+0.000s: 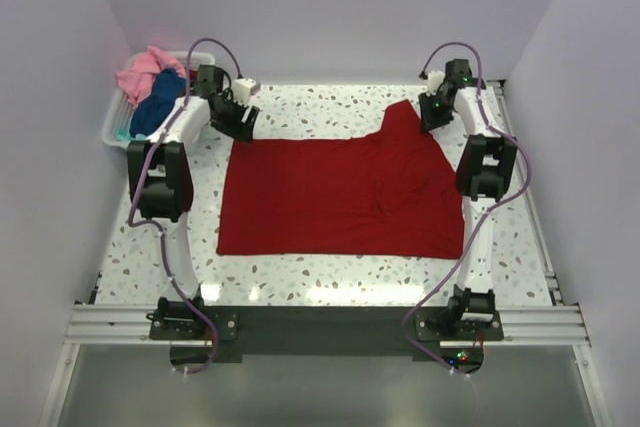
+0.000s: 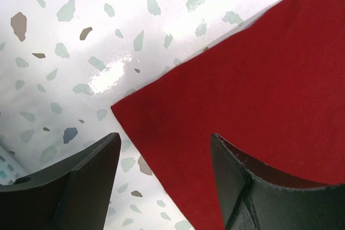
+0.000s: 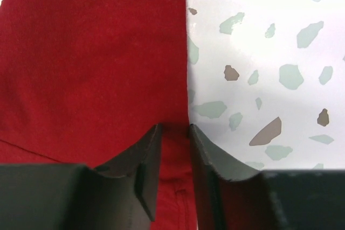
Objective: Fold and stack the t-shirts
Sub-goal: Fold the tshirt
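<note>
A large deep red t-shirt (image 1: 340, 192) lies spread flat on the speckled table, one sleeve pointing to the far right. My left gripper (image 1: 240, 123) hovers at the shirt's far left corner (image 2: 161, 111). It is open (image 2: 164, 138), with one finger over bare table and the other over red cloth. My right gripper (image 1: 436, 113) is at the far right sleeve, its jaws (image 3: 175, 129) drawn close on the sleeve's edge with red cloth (image 3: 91, 57) bunched between them. Pink (image 1: 140, 75), navy blue (image 1: 160, 109) and teal (image 1: 122, 133) t-shirts lie heaped in the basket.
A white slatted plastic basket (image 1: 112, 125) stands at the table's far left corner, just behind my left arm. Pale walls close in the table on the left, right and far sides. A metal rail (image 1: 320, 325) runs along the near edge.
</note>
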